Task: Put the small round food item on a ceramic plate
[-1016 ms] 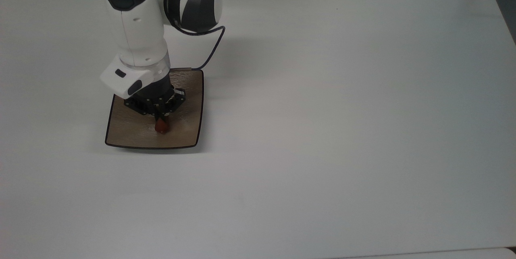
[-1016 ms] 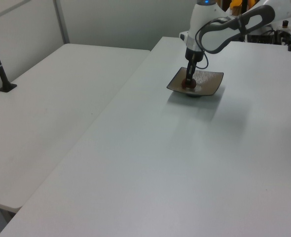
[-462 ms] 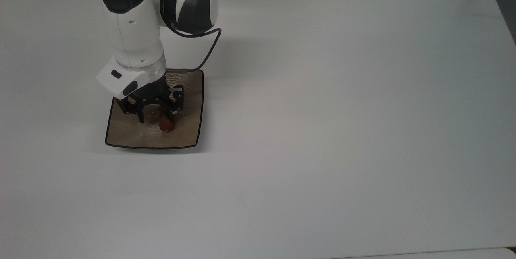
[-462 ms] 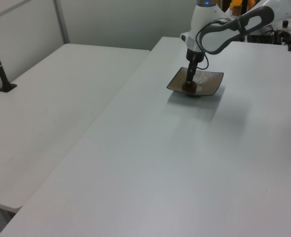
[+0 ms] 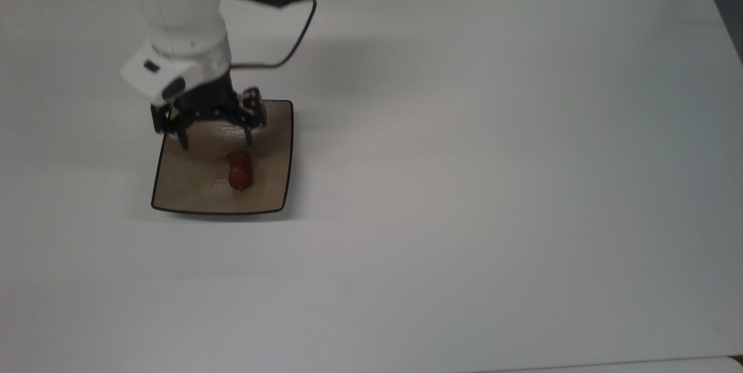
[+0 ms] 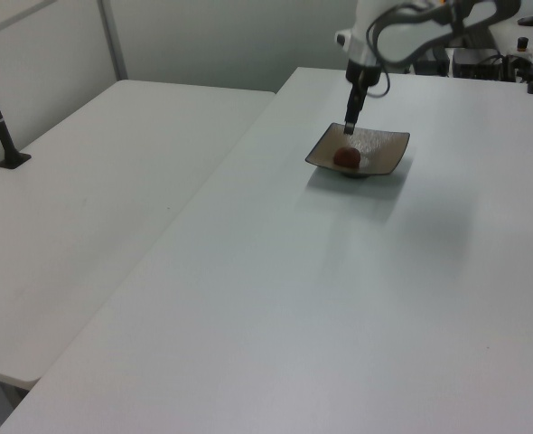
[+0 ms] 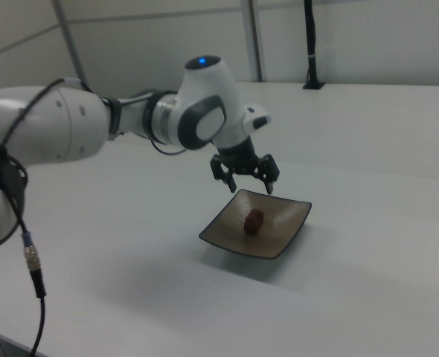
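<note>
on the plate (image 5: 180, 187), a bit off-centre toward the top view's right edge, sits the food item (image 5: 239, 169), lying loose, nothing touching it. gripper (image 5: 216, 140) hangs above the plate's far edge, fingers spread wide, nothing between them. placement looks done imo. risks: item is rounded + plate glossy w/ upturned edges, so a bump to the plate could roll it; rim should catch it tho. if arm dips or sweeps low over the plate, a fingertip could clip the item or tip the plate. item's long axis runs near-to-far in the top view, roughly parallel to the plate's right edge; stem end: can't tell.
</note>
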Motion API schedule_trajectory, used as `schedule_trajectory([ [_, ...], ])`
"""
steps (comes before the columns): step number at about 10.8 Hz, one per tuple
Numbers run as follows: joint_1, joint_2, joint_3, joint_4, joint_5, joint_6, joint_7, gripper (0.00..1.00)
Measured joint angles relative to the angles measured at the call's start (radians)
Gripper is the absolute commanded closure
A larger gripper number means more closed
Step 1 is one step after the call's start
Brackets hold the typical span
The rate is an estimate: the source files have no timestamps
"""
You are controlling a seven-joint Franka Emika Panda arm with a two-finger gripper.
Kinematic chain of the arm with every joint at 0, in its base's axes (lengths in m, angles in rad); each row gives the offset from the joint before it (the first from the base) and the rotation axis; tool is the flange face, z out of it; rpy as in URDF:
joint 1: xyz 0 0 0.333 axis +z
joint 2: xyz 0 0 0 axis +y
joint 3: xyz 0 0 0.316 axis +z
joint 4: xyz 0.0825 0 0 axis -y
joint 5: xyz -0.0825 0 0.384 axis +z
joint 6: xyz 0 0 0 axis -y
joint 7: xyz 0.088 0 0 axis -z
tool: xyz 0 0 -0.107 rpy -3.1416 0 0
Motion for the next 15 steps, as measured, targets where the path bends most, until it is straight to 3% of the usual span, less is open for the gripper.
schedule_trajectory([
  [2, 0.001, -0.109, 0.0, 0.009, 0.001, -0.145, 0.021, 0.0],
  [5, 0.004, -0.312, 0.0, 0.014, 0.003, -0.425, 0.183, 0.0],
  [7, 0.02, -0.402, 0.001, 0.013, 0.018, -0.551, 0.218, 0.0],
  [11, 0.07, -0.437, 0.042, -0.004, 0.06, -0.608, 0.235, 0.0],
  [15, 0.078, -0.419, 0.096, -0.065, 0.06, -0.488, 0.256, 0.0],
])
